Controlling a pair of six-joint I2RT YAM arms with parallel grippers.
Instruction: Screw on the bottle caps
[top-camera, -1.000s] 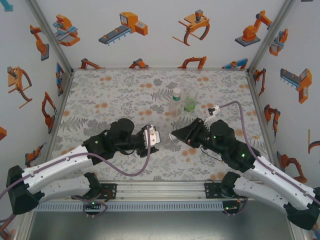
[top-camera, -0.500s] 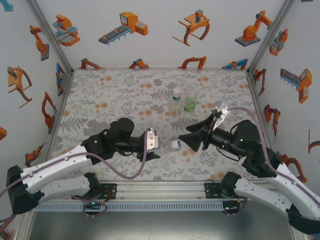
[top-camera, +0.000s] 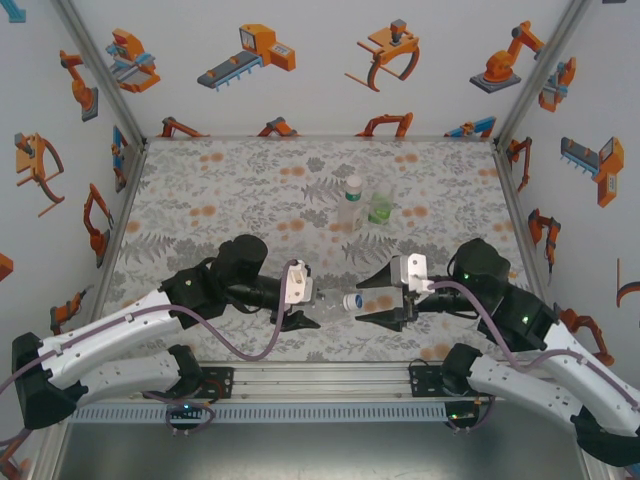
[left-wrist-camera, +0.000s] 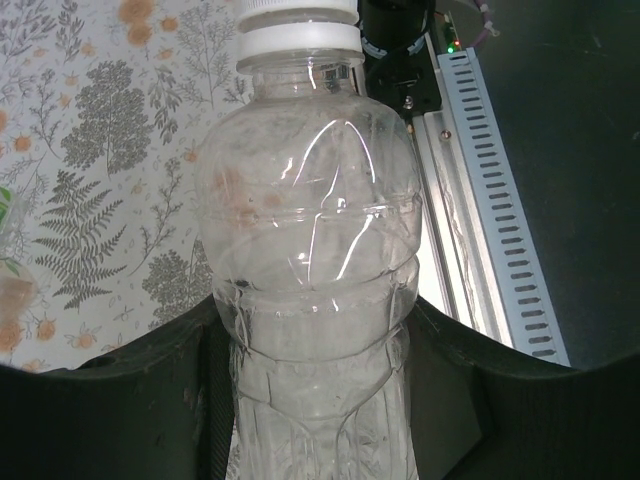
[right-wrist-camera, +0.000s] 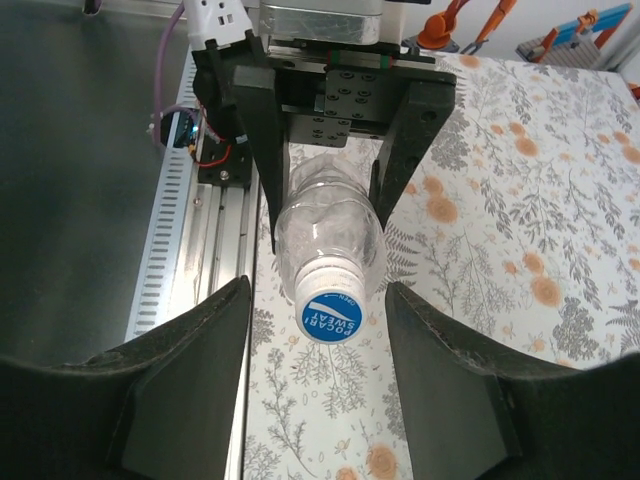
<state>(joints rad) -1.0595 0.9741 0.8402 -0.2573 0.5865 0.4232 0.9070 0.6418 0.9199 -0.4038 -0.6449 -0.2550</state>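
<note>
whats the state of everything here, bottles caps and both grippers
held bottle: horizontal, gripped, capped
cap: on the held bottle's neck, tightness unclear
left gripper: jaws shut on held bottle
right gripper: jaws open either side of cap, not touching
back bottle: upright, white cap on
green bottle: upright, cap unclear

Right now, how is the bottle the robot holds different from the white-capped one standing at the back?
The held bottle lies sideways in the air, clamped in the left gripper; the standing bottle is upright on the table, with no gripper on it. The held bottle's cap has a blue top; the standing bottle's cap looks white. Both are clear plastic with caps on.
</note>
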